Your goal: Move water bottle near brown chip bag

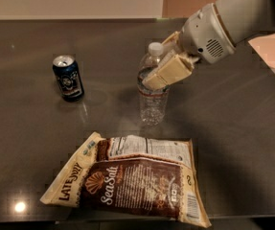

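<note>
Standing upright just behind the top edge of the brown chip bag, the water bottle (152,99) is a small clear plastic cylinder with ribbed walls, a rounded shoulder and a white screw cap. A thin label band with red markings circles its middle. Its base sits at the level of the tabletop; whether it rests there or hangs a hair above cannot be told.

The gripper (157,72) has the bottle clamped at the shoulder, just under the cap. One flat, cream-coloured finger (168,70) lies slantwise across the near side of the bottle, and the second shows behind it near the neck, so the jaws are drawn in against the plastic. They lead back to a rounded pale grey wrist housing (209,32) with a small speaker-like grille, coming in from the upper right.

The brown chip bag (132,178) lies flat and crinkled in front of the bottle, near it but not touching. It has a dark brown centre, cream-yellow edges, "Late July" and "Sea Salt" lettering, a shell logo and a white nutrition panel.

Well to the left of the bottle stands a dark blue soda can (68,77) with a silver top. Everything rests on a dark, glossy, finely speckled table (237,143).
</note>
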Controlling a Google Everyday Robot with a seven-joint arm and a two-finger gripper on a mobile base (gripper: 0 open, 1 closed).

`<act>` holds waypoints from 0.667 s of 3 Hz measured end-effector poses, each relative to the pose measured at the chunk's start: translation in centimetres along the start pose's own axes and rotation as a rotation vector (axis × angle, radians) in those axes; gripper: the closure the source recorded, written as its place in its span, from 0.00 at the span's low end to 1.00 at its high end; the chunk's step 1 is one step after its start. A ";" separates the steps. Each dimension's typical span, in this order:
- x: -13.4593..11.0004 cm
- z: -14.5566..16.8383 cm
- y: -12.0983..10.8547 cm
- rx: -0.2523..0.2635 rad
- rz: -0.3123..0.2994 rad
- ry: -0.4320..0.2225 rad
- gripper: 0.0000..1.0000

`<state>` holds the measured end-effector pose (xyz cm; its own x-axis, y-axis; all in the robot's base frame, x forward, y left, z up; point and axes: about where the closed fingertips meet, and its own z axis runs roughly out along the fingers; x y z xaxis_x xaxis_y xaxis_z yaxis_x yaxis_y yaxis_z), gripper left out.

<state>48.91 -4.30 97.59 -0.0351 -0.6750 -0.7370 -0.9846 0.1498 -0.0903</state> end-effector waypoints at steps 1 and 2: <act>-0.5 0.5 1.9 -0.030 -0.042 -0.005 1.00; -0.7 1.4 3.1 -0.069 -0.059 -0.022 1.00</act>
<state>46.08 -2.36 96.87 0.0265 -0.6648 -0.7465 -0.9943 0.0596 -0.0884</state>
